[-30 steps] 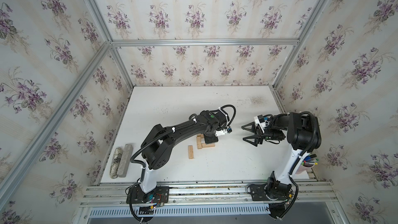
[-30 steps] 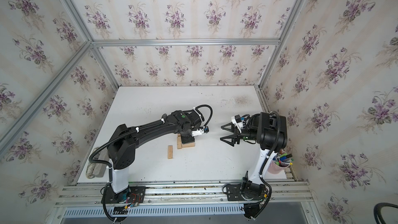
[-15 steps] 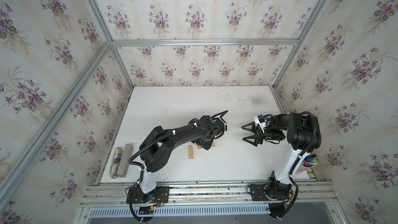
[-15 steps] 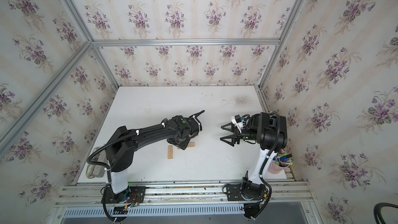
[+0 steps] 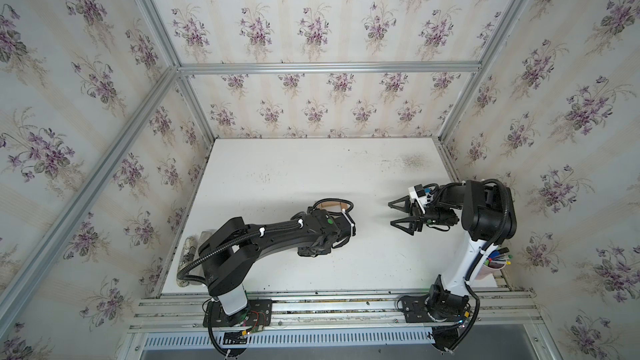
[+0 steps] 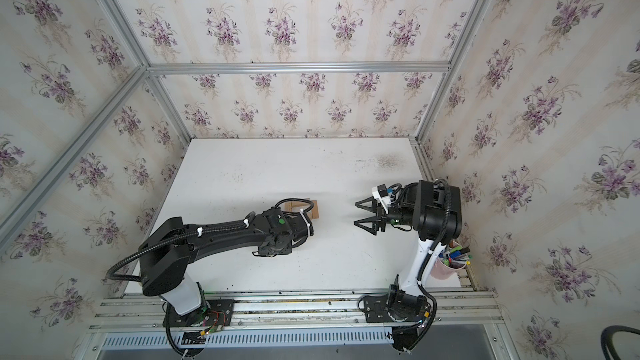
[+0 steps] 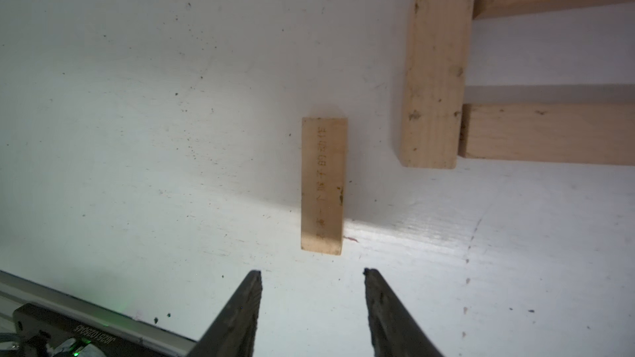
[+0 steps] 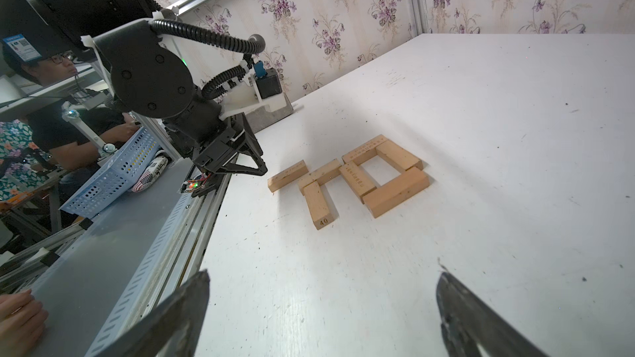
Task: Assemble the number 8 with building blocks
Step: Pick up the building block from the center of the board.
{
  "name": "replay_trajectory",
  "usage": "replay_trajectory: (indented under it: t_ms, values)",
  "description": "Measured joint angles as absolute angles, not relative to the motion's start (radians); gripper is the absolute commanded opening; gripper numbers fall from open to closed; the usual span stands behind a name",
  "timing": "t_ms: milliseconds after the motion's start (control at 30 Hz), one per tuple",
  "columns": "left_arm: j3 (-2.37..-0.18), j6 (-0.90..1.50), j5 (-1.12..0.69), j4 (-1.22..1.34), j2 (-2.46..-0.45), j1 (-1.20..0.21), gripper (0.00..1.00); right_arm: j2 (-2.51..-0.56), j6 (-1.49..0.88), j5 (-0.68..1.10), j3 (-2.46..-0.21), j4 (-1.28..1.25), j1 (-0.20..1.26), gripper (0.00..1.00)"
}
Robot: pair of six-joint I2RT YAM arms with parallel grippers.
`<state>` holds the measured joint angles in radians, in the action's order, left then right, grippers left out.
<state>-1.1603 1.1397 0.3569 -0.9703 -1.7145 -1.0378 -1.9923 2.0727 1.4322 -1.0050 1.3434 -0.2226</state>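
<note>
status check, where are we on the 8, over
left gripper open, just short of the loose block. right gripper open, empty, hovering aside. number 8: one loop closed, second unfinished. path clear.

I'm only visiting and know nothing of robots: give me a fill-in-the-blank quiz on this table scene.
The light-tan wooden building blocks on the white table number ___.
The closed square loop is made of ___ of them.
The loose lettered block lies just beyond the left gripper, whose jaws stand ___.
The right gripper holds ___.
Missing words: seven; four; open; nothing.
</note>
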Motion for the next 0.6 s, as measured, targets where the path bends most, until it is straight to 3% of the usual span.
replay_trajectory:
  t_ms: [233,600]
  values:
    - [-1.101,1.081,0.364,-0.816,-1.694,-1.003,0.44,-1.992,2.073,1.432,-1.005,1.343,-0.223,1.0]
    - [-0.995,0.912,0.333,-0.756,-1.554,-0.928,0.46,-1.992,2.073,1.432,-1.005,1.343,-0.223,1.0]
